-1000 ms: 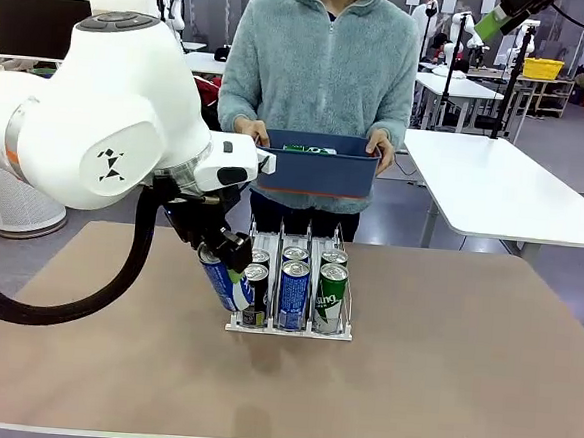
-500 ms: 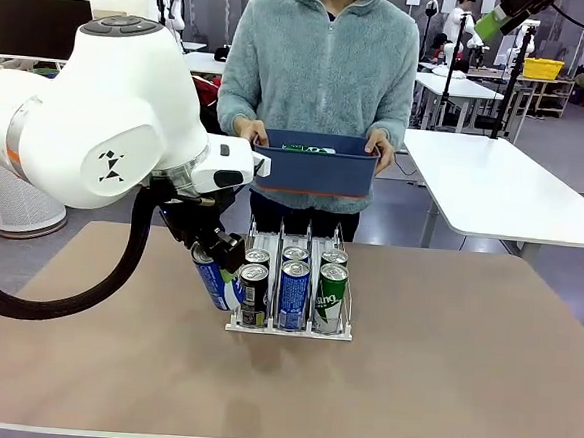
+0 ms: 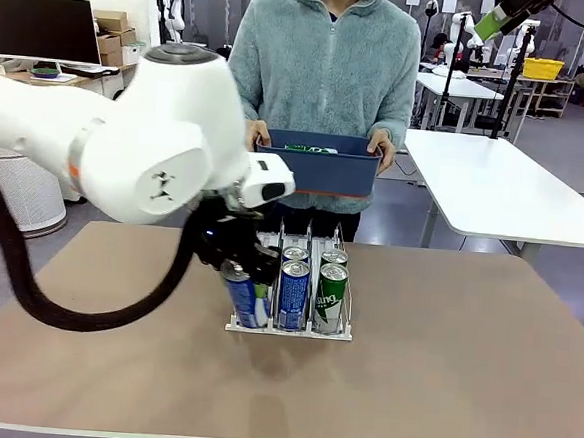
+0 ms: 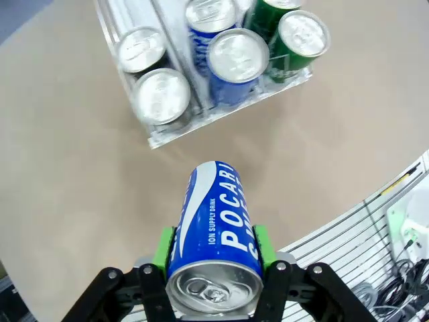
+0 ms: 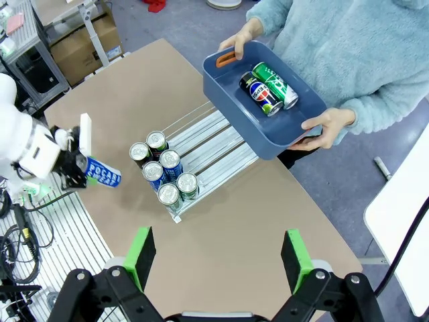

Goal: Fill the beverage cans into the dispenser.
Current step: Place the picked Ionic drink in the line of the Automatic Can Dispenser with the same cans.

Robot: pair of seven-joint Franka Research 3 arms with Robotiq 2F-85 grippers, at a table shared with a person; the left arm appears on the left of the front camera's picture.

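Left gripper (image 4: 213,243), clamped on a tilted blue can (image 4: 214,221), hovers beside the dispenser (image 4: 161,137).

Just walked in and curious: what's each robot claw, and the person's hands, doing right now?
Left gripper: shut on a blue can.
Right gripper: open, empty.
Person's hands: holding the blue bin.

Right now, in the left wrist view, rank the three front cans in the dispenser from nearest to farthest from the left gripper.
1. Front black can, left lane, nearest the left gripper holding the Pocari can.
2. Front blue can, middle lane.
3. Front green can, right lane, farthest.
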